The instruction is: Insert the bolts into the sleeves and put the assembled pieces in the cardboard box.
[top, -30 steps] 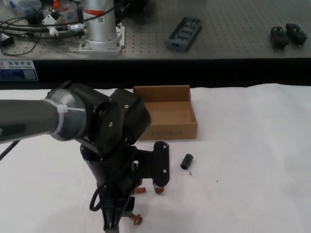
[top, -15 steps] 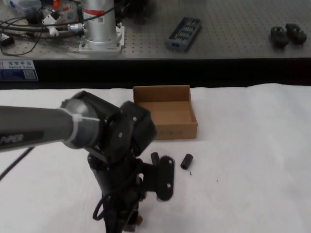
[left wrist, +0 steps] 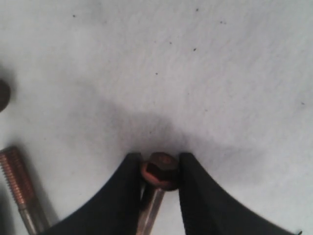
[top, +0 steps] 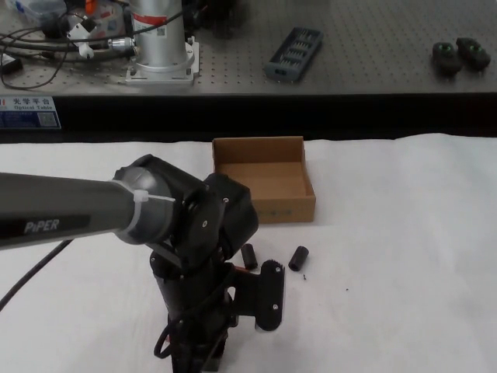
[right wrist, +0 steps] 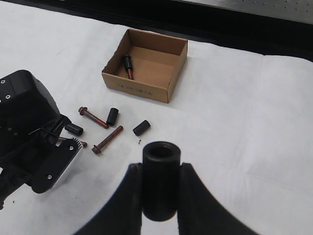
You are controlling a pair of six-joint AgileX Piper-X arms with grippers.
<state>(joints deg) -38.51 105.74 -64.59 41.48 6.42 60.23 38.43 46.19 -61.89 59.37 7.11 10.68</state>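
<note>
My left gripper point(left wrist: 160, 157) is down at the white cloth, shut on the head of a copper bolt point(left wrist: 159, 172). A second bolt point(left wrist: 19, 188) lies beside it. The left arm point(top: 194, 233) hides that spot in the high view. My right gripper point(right wrist: 161, 169) is held well above the cloth, shut on an upright black sleeve point(right wrist: 161, 193). Below it lie three bolts point(right wrist: 93, 117) point(right wrist: 107, 139) and loose sleeves point(right wrist: 112, 116) point(right wrist: 141, 128) point(right wrist: 74, 129). The cardboard box point(right wrist: 173, 61) holds one assembled piece point(right wrist: 128, 65). Two sleeves point(top: 298, 258) point(top: 249, 256) lie near the box point(top: 268, 210).
The white cloth point(top: 404, 233) covers the bench and is bare to the right of the box. Behind its far edge is a metal table with a post base point(top: 159, 47), cables and small parts.
The left arm has swung right and dropped lower, now covering the bolts that showed near the front edge. The box and the sleeves have stayed put.
</note>
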